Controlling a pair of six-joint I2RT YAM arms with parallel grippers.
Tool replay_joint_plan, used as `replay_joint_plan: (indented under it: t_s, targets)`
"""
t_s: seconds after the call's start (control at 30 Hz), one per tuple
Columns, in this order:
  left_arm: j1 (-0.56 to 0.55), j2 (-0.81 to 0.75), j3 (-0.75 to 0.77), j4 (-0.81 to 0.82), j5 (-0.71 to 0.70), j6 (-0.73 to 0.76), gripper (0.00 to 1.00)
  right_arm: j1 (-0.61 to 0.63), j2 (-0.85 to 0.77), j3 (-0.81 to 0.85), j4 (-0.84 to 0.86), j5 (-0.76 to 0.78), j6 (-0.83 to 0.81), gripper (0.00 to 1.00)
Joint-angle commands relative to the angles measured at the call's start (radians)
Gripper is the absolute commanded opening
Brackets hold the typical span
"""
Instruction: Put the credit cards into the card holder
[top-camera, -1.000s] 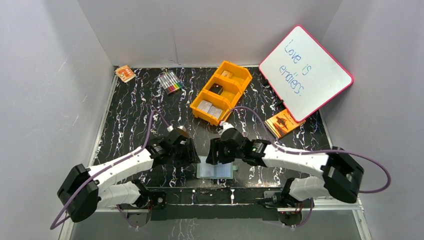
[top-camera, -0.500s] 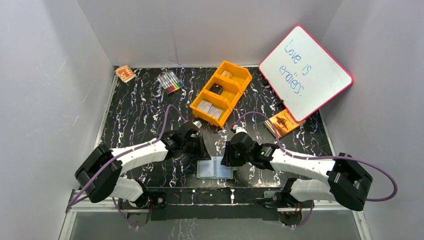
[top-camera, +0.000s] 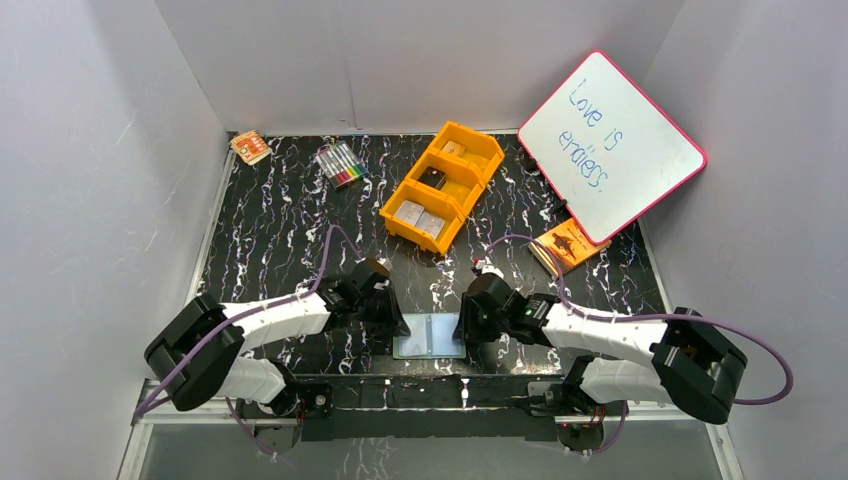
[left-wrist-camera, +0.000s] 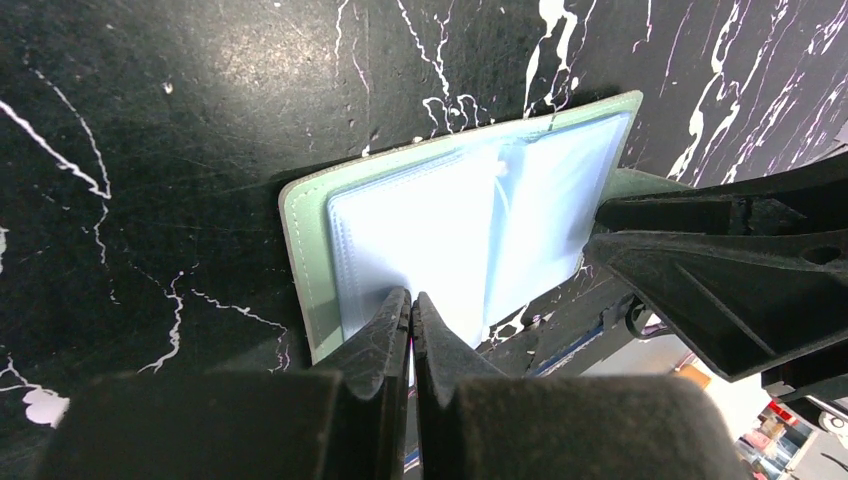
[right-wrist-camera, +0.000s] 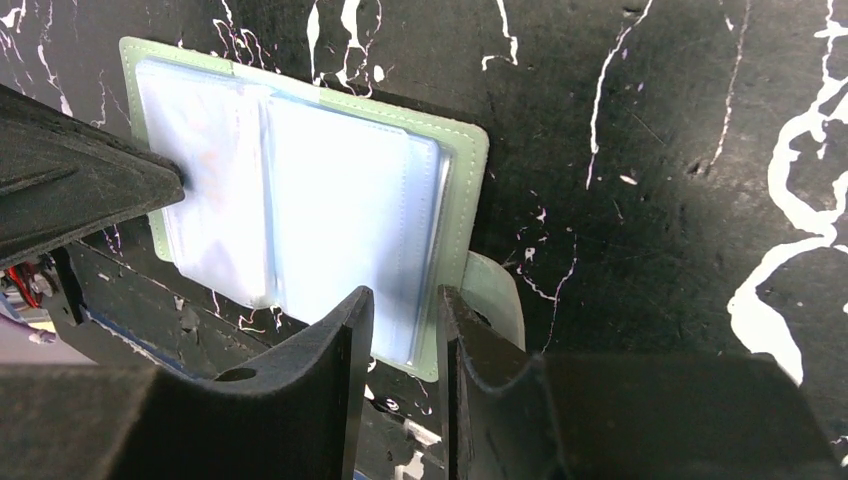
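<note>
The card holder (top-camera: 430, 335) lies open, pale blue pockets up, at the table's near edge (left-wrist-camera: 450, 210) (right-wrist-camera: 330, 200). My left gripper (top-camera: 396, 325) (left-wrist-camera: 412, 300) is shut, its tips resting on the left page near the green border. My right gripper (top-camera: 464, 328) (right-wrist-camera: 405, 295) stands partly open over the right page's near edge, with the snap tab (right-wrist-camera: 495, 290) just beside its right finger. Nothing shows clamped between either pair of fingers. The credit cards (top-camera: 420, 218) lie pale and flat in the near compartment of the orange tray.
The orange tray (top-camera: 478, 142) stands mid-table with a small black item (top-camera: 432, 177) in its middle compartment. A pink-rimmed whiteboard (top-camera: 610, 145) leans at the right above an orange book (top-camera: 565, 245). Markers (top-camera: 340, 163) and a small orange box (top-camera: 250, 147) lie at the back left.
Both grippers came apart to the holder's two sides and dropped low onto it. The left one closed fully and the right one narrowed. The holder stayed in place.
</note>
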Motion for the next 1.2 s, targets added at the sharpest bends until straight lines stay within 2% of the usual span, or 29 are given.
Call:
replay_joint_plan:
  t_s: [0.0,0.1,0.17,0.23,0.33,0.4,0.5,0.6,0.7,0.8,1.0,1.17]
  targets:
    - [-0.003,-0.037,-0.024,-0.071,-0.055,0.007,0.0,-0.004,-0.04,-0.004,-0.041,0.027,0.02,0.38]
    - [-0.003,-0.066,0.012,-0.119,-0.073,0.028,0.01,-0.004,-0.084,0.024,-0.083,0.041,0.019,0.39]
    - [-0.003,-0.088,0.051,-0.157,-0.079,0.045,0.05,-0.004,-0.12,0.06,-0.124,0.061,0.009,0.41]
    - [-0.003,-0.117,0.092,-0.191,-0.084,0.06,0.16,-0.007,-0.156,0.115,-0.165,0.091,-0.022,0.46]
    - [-0.003,-0.176,0.157,-0.245,-0.097,0.066,0.44,-0.027,-0.162,0.226,-0.21,0.144,-0.083,0.58]
    - [-0.004,-0.226,0.192,-0.289,-0.13,0.067,0.58,-0.051,-0.142,0.301,-0.22,0.199,-0.122,0.66]
    - [-0.003,-0.324,0.221,-0.373,-0.222,0.07,0.69,-0.111,-0.091,0.386,-0.174,0.266,-0.154,0.71]
    - [-0.003,-0.41,0.217,-0.464,-0.352,0.067,0.73,-0.214,-0.01,0.452,-0.069,0.217,-0.178,0.71]
    - [-0.003,-0.486,0.195,-0.554,-0.447,0.041,0.74,-0.339,0.105,0.534,-0.002,0.124,-0.14,0.71]
    - [-0.003,-0.553,0.171,-0.605,-0.513,0.019,0.75,-0.404,0.225,0.598,0.087,0.057,-0.091,0.72]
    - [-0.003,-0.643,0.153,-0.651,-0.615,-0.002,0.75,-0.417,0.464,0.746,0.172,0.027,-0.047,0.74]
    - [-0.003,-0.66,0.156,-0.666,-0.685,-0.016,0.75,-0.384,0.616,0.845,0.217,-0.005,-0.058,0.7]
